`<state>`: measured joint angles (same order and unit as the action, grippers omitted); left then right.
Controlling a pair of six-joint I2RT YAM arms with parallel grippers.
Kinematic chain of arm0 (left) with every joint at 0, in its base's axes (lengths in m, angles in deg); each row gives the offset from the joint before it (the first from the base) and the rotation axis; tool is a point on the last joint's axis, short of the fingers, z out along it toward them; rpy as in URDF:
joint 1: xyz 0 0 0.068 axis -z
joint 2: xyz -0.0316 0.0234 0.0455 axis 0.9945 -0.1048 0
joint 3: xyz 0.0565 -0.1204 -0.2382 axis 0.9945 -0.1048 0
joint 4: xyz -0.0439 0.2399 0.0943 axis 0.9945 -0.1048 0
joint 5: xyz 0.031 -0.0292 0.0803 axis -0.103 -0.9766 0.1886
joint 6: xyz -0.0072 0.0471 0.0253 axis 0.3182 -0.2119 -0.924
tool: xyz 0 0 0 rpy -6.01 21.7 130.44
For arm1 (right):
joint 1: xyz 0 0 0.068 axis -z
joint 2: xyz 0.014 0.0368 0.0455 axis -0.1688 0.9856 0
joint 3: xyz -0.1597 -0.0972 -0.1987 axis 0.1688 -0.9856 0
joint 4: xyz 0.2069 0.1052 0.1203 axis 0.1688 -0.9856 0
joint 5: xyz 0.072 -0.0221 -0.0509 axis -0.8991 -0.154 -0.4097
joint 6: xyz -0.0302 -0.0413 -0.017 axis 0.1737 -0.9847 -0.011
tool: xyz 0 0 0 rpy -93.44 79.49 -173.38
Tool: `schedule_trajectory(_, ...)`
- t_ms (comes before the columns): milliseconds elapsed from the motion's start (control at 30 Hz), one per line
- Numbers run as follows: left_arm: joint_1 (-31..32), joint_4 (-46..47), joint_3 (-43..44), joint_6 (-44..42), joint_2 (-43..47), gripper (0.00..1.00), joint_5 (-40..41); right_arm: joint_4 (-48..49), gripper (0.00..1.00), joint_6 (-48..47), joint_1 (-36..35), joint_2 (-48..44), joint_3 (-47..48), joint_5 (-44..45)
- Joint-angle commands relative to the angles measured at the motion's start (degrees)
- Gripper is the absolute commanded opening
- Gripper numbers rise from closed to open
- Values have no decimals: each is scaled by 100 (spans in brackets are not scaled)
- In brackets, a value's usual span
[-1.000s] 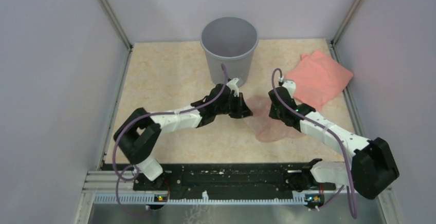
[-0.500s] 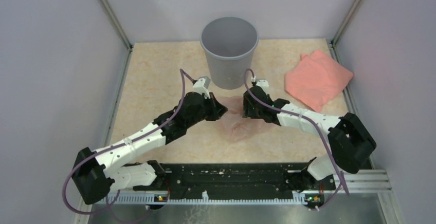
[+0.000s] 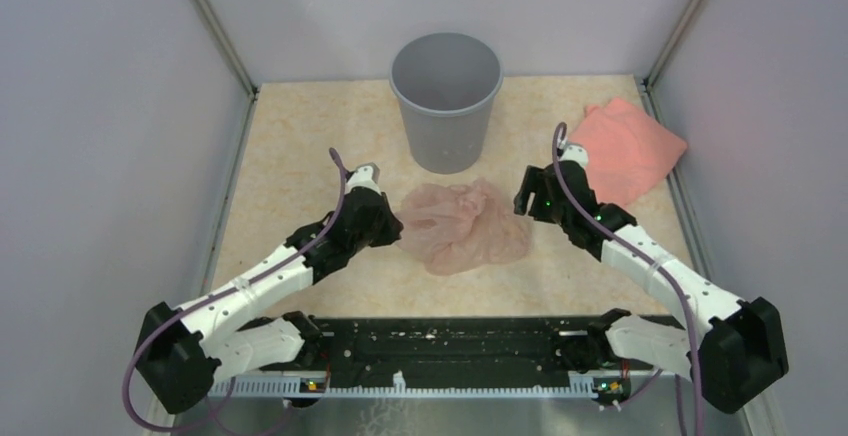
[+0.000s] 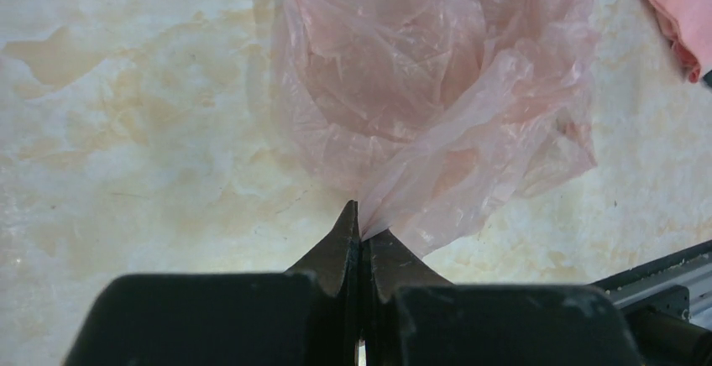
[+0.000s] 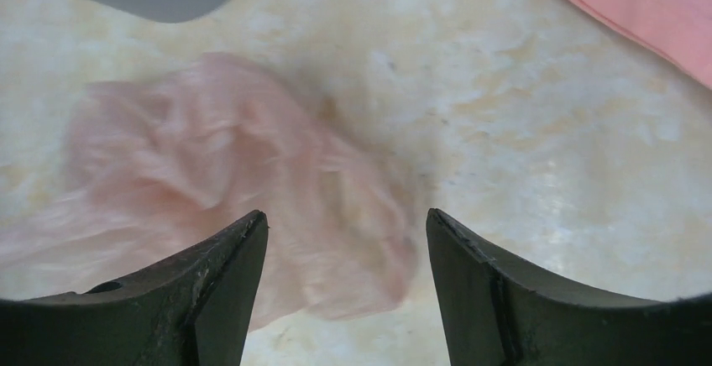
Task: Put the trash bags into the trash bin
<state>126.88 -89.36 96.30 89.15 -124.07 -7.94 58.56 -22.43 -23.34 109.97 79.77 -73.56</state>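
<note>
One edge of the trash bag (image 3: 462, 224) was pinched in the clenched left gripper (image 4: 359, 230); the bag lay crumpled just before the trash bin (image 3: 445, 106). The right gripper (image 5: 344, 225) stood spread beside it, seemingly not touching. Step in hand was the grasp; next move calls for a lift clear over the rim.

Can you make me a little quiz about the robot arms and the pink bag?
1. True or false: the thin, crinkly, pale pink plastic bag is inside the round grey plastic bin.
2. Fill the gap: the right gripper has its jaws ____ (open or shut).
3. What pinches the edge of the bag? A) the left gripper B) the right gripper C) nothing

Key: 1 false, as it lies in front of the bin; 2 open; 3 A.
</note>
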Motion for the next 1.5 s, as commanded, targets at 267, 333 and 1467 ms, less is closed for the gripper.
schedule_trajectory(267,-727,-72,-11,-341,279,0,-604,1954,69,-563,804,685,-1128,-1238)
schedule_trajectory(333,-837,-81,10,-396,255,0,-689,2134,69,-574,801,894,-1177,-1269)
schedule_trajectory(1467,-330,553,1729,-1342,-429,0,-2655,-999,0,-533,247,-1103,1443,-715)
